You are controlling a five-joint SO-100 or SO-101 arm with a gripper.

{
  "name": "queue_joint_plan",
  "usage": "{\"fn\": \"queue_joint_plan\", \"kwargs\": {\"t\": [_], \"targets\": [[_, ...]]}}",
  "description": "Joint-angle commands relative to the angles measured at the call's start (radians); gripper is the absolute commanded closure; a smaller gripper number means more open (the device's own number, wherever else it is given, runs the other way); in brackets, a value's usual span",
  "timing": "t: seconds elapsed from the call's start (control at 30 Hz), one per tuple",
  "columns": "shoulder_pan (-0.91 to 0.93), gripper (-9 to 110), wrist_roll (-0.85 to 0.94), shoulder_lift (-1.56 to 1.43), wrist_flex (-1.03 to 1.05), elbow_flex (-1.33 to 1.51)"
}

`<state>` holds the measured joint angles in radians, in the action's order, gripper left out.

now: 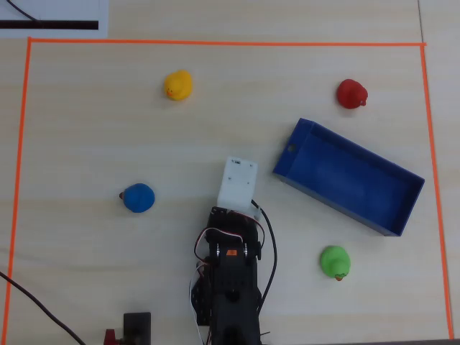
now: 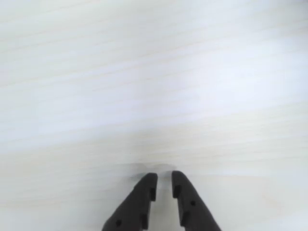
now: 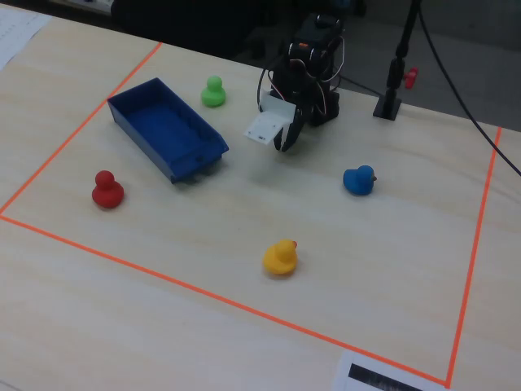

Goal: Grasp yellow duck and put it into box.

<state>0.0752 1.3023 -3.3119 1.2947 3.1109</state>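
The yellow duck [image 1: 177,85] stands on the pale wooden table, far from the arm; in the fixed view it [image 3: 280,257] is near the front tape line. The blue box [image 1: 345,176] lies empty and slanted, to the right of the arm in the overhead view and to its left in the fixed view [image 3: 167,126]. My gripper [image 2: 163,175] points down at bare table close to the arm's base [image 3: 283,147]. Its jaws stand almost together with only a thin gap and hold nothing. The wrist view shows neither duck nor box.
A red duck [image 1: 351,94] stands beyond the box, a green duck [image 1: 335,261] near the box's other side, a blue duck [image 1: 138,198] left of the arm. Orange tape [image 1: 215,42] frames the work area. A black stand [image 3: 391,104] is beside the arm's base.
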Motion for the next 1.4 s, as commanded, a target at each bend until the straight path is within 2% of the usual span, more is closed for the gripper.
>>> {"fn": "queue_joint_plan", "kwargs": {"t": [0.0, 0.33, 0.67, 0.97, 1.2, 1.37], "targets": [[-0.005, 100, -0.008, 0.002, 0.015, 0.0], [-0.017, 101, -0.008, 0.002, 0.015, 0.0], [-0.028, 101, -0.006, 0.094, -0.083, -0.087], [-0.075, 74, -0.06, 0.54, -0.129, -0.565], [-0.132, 64, -0.17, 0.991, -0.23, -0.942], [-0.19, 63, -0.259, 1.269, -0.307, -1.143]]}}
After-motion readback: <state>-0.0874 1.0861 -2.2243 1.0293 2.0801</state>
